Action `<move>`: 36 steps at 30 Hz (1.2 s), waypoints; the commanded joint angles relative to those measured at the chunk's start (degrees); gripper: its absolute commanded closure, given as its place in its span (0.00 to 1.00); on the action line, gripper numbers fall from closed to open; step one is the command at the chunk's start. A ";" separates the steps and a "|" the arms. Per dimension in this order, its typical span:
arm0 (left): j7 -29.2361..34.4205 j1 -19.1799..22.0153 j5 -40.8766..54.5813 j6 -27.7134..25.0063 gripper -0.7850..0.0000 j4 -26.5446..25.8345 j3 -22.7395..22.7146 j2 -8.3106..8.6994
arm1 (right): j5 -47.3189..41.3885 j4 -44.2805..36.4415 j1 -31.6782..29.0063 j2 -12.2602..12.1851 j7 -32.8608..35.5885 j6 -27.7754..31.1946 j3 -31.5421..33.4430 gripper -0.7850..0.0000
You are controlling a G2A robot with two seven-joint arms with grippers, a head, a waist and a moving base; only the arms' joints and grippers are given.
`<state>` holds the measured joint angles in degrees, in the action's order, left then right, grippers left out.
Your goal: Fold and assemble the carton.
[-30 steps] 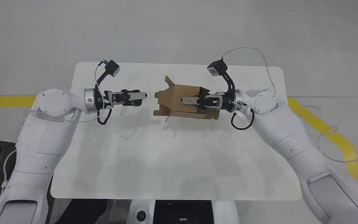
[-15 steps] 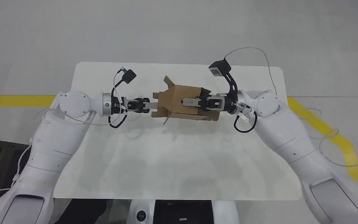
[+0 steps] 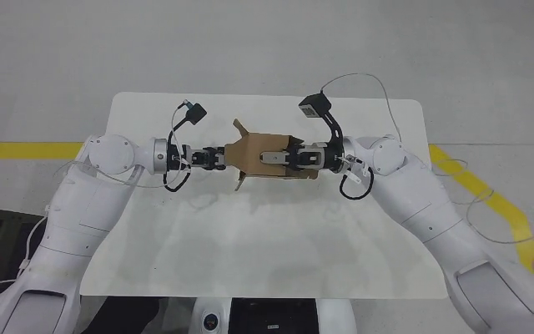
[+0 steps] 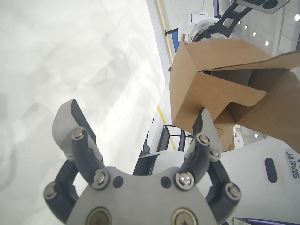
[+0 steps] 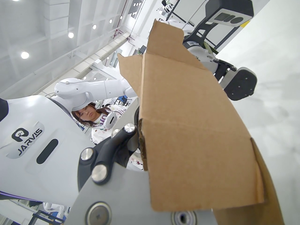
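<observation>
One carton [image 3: 246,152]: brown cardboard, partly folded, flaps loose; upper centre of the top view, between both grippers.
Left gripper [image 4: 138,113]: fingers spread; one fingertip [image 4: 203,118] touches a carton wall's edge, the other stands free.
Right gripper [image 3: 271,157]: pinching a carton wall, one finger lying along the upper face.
Table [image 3: 250,242]: white, rounded corners.

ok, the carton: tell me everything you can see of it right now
The carton is plain brown corrugated cardboard, half erected into a tube lying on its side over the white table; whether it rests there is unclear. The end toward the left gripper is open, its flaps splayed and unfolded. That gripper is open, one fingertip touching a flap's edge. The right gripper clamps a wall at the other end.
</observation>
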<state>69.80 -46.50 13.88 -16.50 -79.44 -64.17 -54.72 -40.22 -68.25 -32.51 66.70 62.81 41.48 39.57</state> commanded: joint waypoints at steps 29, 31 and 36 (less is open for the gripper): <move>0.12 -0.44 0.11 -0.24 0.00 0.07 -0.95 0.40 | 0.08 2.11 0.44 0.30 -3.55 3.55 0.97 1.00; 0.09 -0.82 -0.59 -0.24 0.00 -0.26 -0.46 0.38 | 0.35 2.77 0.14 0.15 -4.88 4.88 1.87 1.00; 1.58 -1.75 -1.59 -0.41 0.00 -2.67 1.76 0.15 | 1.97 3.73 -0.26 0.14 -6.98 6.97 3.04 1.00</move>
<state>71.09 -48.21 12.46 -16.89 -81.69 -62.74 -54.54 -38.64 -64.69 -32.75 66.79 56.05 48.23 42.52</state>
